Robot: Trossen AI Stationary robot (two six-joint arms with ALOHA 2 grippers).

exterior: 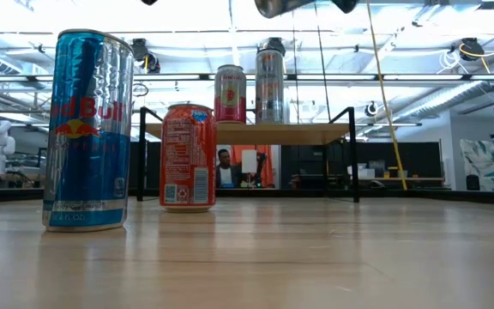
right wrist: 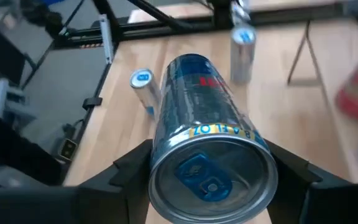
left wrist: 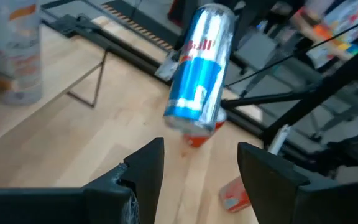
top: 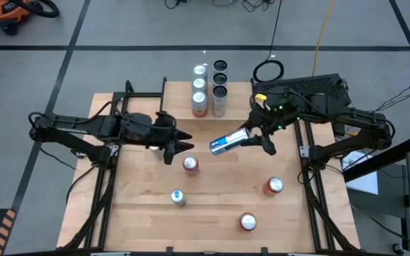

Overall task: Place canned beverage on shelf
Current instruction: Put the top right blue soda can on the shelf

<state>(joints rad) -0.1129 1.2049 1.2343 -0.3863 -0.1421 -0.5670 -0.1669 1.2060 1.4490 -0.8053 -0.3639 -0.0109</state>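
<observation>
The shelf (top: 208,91) is set at the table's (top: 148,227) far edge, near the middle. Cans are stood on it in two rows (top: 199,89) (top: 219,87). In front of the shelf, above the table, a can (top: 228,141) is held lying on its side by the right gripper (top: 251,139). The left gripper (top: 182,146) is placed to the left of it, just apart, fingers (left wrist: 146,171) spread with nothing between. Five cans are stood on the table: one partly hidden beneath the left gripper, one (top: 191,164) just before it, one (top: 179,197) nearer the front, one (top: 274,185) to the right, one (top: 248,222) at front right.
</observation>
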